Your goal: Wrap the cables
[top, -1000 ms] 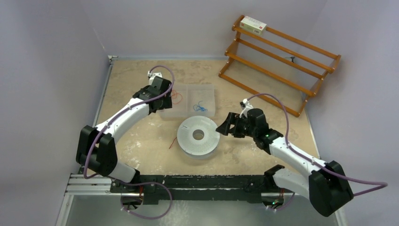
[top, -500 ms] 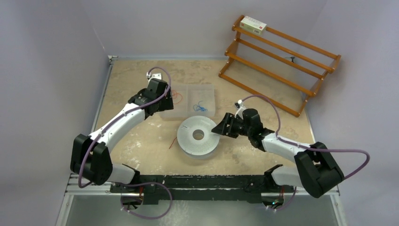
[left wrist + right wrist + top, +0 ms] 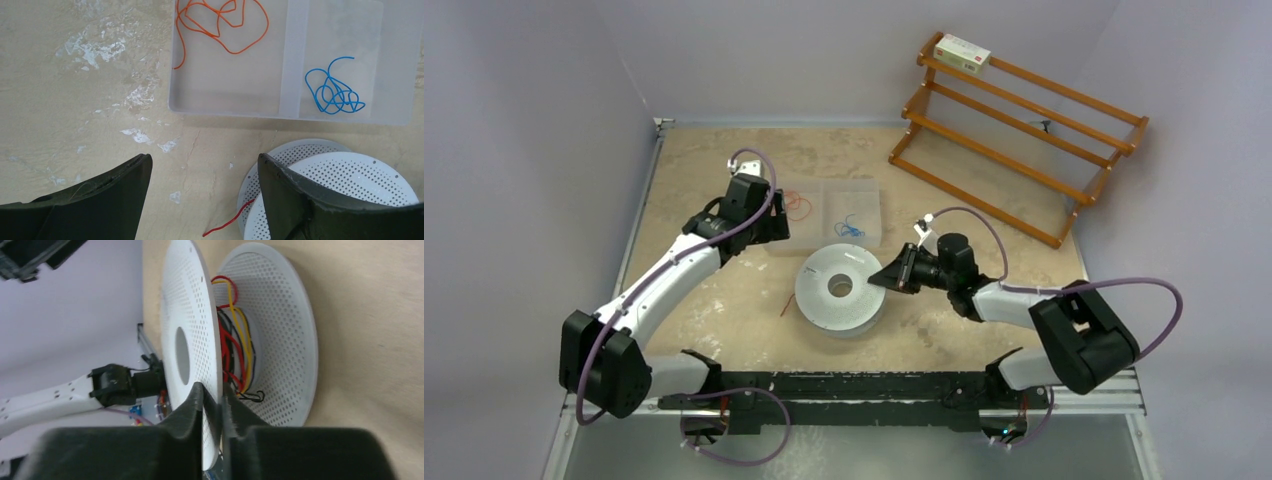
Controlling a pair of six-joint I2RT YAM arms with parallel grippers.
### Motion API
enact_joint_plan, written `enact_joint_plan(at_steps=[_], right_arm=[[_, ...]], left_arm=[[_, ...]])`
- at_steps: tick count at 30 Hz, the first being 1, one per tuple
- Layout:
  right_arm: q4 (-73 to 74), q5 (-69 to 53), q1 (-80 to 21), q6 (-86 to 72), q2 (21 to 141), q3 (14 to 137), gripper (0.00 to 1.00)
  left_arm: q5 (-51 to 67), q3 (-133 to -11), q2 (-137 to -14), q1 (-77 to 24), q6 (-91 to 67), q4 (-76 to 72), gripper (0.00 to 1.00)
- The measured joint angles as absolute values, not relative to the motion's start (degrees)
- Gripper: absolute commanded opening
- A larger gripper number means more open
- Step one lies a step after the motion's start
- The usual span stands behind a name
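from above, the left gripper (image 3: 771, 228) hangs over the sandy table (image 3: 744, 335), just beside a clear plastic tray with two boxes (image 3: 822, 215). the right gripper (image 3: 887, 279) is at the right edge of a round white reel full of little holes (image 3: 819, 300). a brown wooden rack (image 3: 1014, 130) stands at the back.

left wrist: the fingers are wide apart with nothing in them. a thin curly orange wire (image 3: 218, 31) lies in the tray's left box and a thin curly blue wire (image 3: 334, 92) in the right box. a thin red wire end (image 3: 230, 222) pokes out from the reel onto the table.

right wrist: the fingers squeeze the rim of the reel's top plate. red, yellow and black wires (image 3: 232, 340) are wound round its middle.
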State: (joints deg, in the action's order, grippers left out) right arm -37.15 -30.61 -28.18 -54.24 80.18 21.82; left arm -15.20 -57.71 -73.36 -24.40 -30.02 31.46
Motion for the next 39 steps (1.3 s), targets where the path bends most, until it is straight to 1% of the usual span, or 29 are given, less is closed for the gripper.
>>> enact_joint_plan(at_steps=[1,5,11,16,26,39], right_arm=[[-38.15,-31.27,-28.18,-55.00,79.96,21.82,0.00],[-40.95,-33.10,-28.64,-57.65,77.54,21.82,0.00],[-37.58,-32.25,-28.86,-57.78,72.27,21.85,0.00],[-29.61,-28.40,-28.88,-56.47,64.71,22.79,0.00],[-9.85,-14.98,-28.88,-51.35,51.24,27.77,0.00],[11.49,-0.27,-28.86,-46.19,42.13,38.15,0.00]], left_arm=[[-15.18,-57.63,-73.01,-24.40,-30.02,31.44,0.76],[-15.00,-57.04,-72.03,-24.40,-30.02,31.55,0.76],[-14.98,-56.34,-71.26,-24.40,-30.00,32.38,0.76],[-15.33,-56.34,-69.67,-24.40,-29.93,32.88,0.77],[-15.88,-56.34,-67.46,-24.40,-29.34,34.02,0.77],[-16.45,-56.34,-66.46,-24.40,-28.27,33.95,0.77]])
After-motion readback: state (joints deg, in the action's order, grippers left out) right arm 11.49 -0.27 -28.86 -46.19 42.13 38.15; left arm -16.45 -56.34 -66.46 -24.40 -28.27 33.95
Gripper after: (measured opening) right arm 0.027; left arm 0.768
